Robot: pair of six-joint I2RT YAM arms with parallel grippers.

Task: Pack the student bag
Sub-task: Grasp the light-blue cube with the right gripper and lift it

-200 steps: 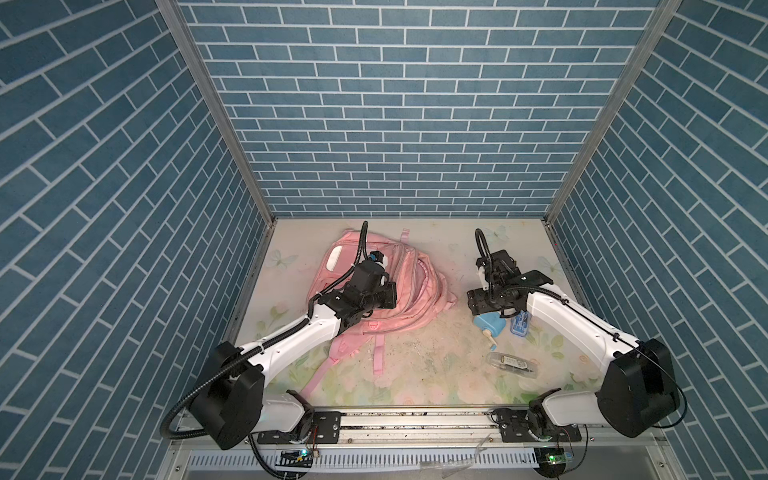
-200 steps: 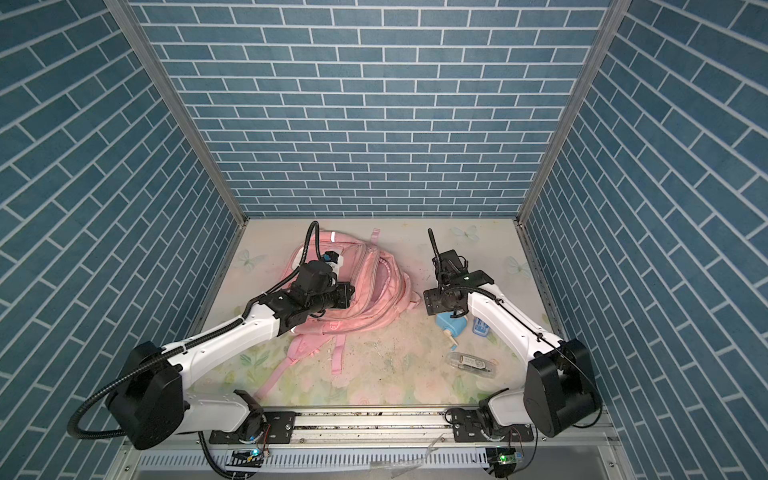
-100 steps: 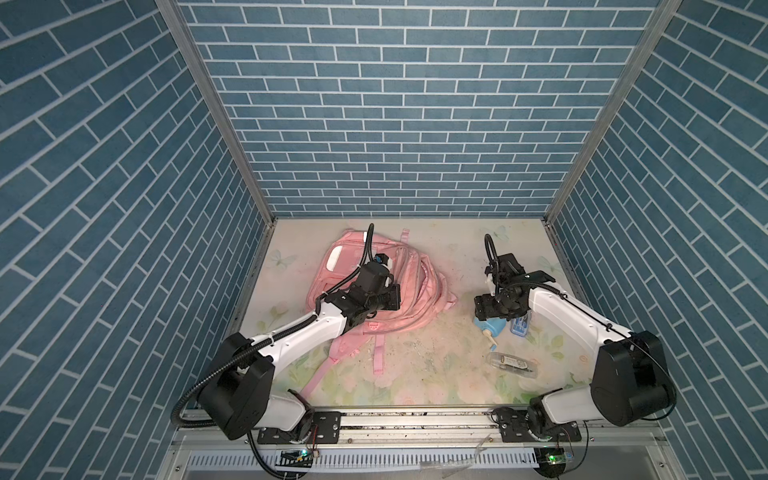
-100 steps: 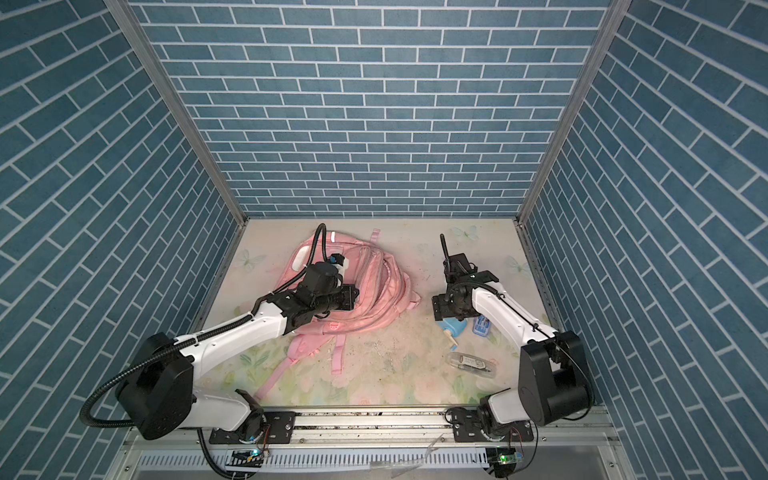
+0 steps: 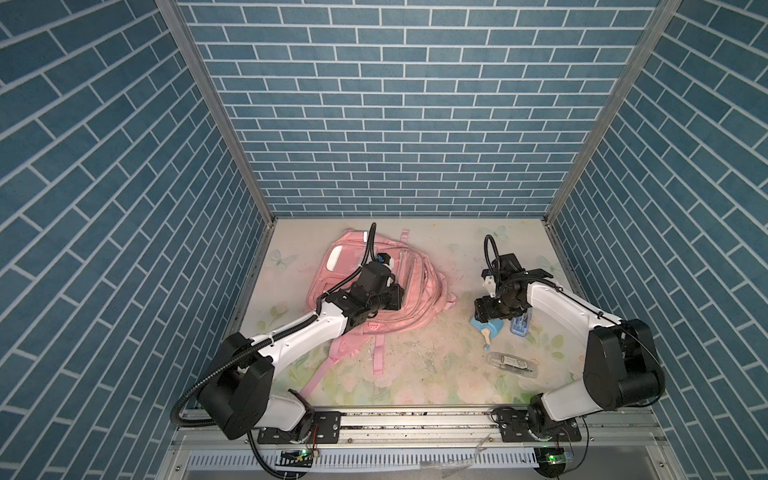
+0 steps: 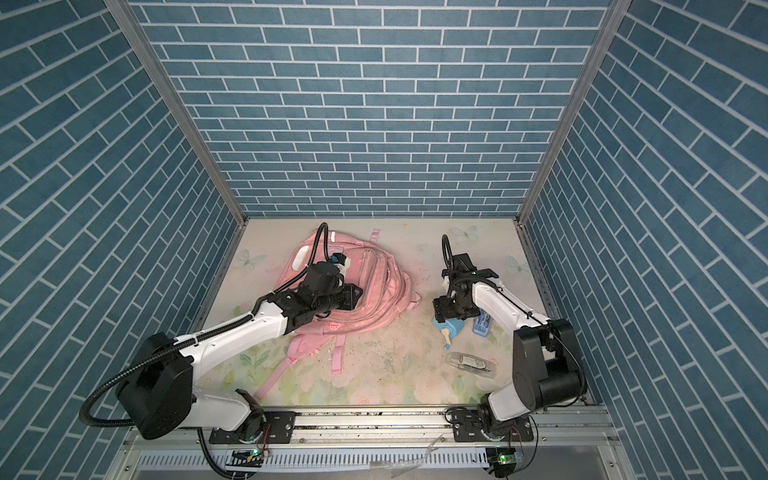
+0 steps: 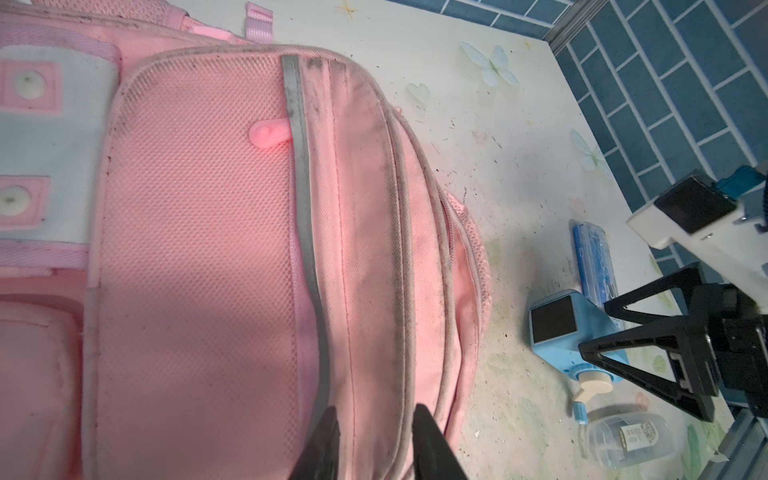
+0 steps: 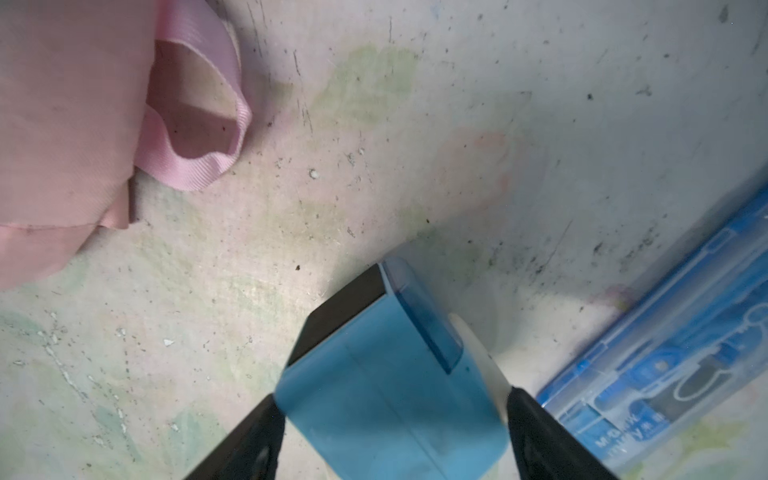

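Note:
The student bag [image 5: 419, 282] [image 6: 384, 299], a large pink backpack, lies flat at the back left of the table. My left gripper [image 5: 398, 297] [image 6: 358, 296] hovers over its right half. In the left wrist view the fingers of that gripper [image 7: 374, 415] stand apart, with only the bag's [image 7: 208, 249] pink fabric and grey piping showing between them. My right gripper [image 5: 482, 318] [image 6: 440, 311] is low over a blue pencil sharpener [image 5: 491, 332] [image 6: 452, 327]. In the right wrist view it [image 8: 395, 399] is open, and its fingers flank the sharpener [image 8: 395, 374], which rests on the table.
A clear blue pen box [image 5: 521, 326] [image 8: 665, 374] lies just right of the sharpener. A clear plastic case [image 5: 511, 365] [image 6: 471, 365] sits nearer the front. The bag's straps [image 5: 376, 353] trail toward the front edge. Brick-patterned walls close in three sides.
My left gripper has barely moved over the bag and its jaws have parted. My right gripper has come down until its fingers straddle the sharpener.

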